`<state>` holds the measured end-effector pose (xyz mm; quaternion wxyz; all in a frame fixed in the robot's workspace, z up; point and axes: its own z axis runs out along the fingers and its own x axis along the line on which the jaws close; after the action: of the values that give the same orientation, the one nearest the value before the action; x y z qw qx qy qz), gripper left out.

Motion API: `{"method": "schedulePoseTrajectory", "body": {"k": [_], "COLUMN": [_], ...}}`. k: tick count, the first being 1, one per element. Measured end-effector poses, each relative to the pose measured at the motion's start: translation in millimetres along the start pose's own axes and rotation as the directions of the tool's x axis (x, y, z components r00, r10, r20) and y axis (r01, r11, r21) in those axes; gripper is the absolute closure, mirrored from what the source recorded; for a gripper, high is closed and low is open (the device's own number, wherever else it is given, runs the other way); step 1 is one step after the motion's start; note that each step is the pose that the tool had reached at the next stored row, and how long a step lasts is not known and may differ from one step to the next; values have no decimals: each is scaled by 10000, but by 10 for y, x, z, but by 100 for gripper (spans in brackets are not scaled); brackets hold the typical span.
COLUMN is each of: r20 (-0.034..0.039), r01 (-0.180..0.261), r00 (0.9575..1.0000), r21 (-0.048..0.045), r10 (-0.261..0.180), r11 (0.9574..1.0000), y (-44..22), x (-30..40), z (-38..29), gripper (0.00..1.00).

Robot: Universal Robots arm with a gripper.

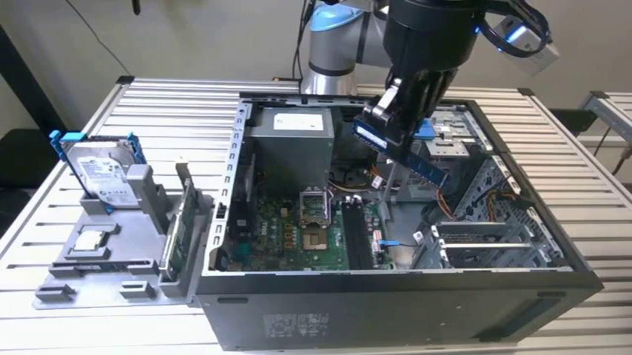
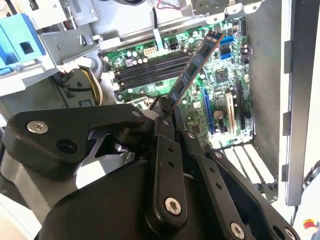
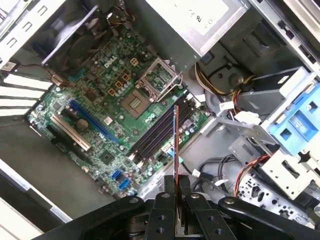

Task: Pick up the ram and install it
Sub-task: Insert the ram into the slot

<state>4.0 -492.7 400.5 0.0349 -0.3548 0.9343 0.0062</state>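
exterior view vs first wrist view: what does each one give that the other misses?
Exterior view: the hard drive with blue rails and the green card standing in the grey fixture on the slatted table, at that view's left of the case.
First wrist view: the ram edge-on, seen over the memory slots, and the motherboard's blue expansion slot.
Both: the gripper shut on the ram above the open case, and the CPU socket.

One ram (image 1: 425,166), one hard drive (image 1: 103,177), one computer case (image 1: 395,310), seemingly four memory slots (image 3: 155,135).
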Motion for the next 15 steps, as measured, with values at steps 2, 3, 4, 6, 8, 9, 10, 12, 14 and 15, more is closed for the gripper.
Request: {"method": "schedulePoseTrajectory", "body": {"k": [2, 3, 4, 6, 8, 9, 10, 12, 14, 15], "r20": [-3, -5, -6, -9, -12, -11, -11, -12, -12, -11], "r01": [-276, -423, -577, -897, -1223, -1385, -1551, -1859, -2192, -2353], "r00": [9996, 9991, 9983, 9960, 9925, 9904, 9879, 9826, 9757, 9719], "r21": [20, 30, 40, 63, 87, 98, 110, 132, 156, 168], "r10": [276, 423, 577, 897, 1223, 1385, 1552, 1859, 2193, 2354], "r11": [9996, 9991, 9983, 9959, 9925, 9903, 9878, 9825, 9755, 9718], "y": [0, 0, 0, 0, 0, 0, 0, 0, 0, 0], "x": [0, 0, 0, 0, 0, 0, 0, 0, 0, 1], "z": [1, 2, 3, 4, 5, 7, 8, 9, 11, 12], "gripper": [85, 85, 85, 85, 85, 85, 85, 85, 85, 85]}}
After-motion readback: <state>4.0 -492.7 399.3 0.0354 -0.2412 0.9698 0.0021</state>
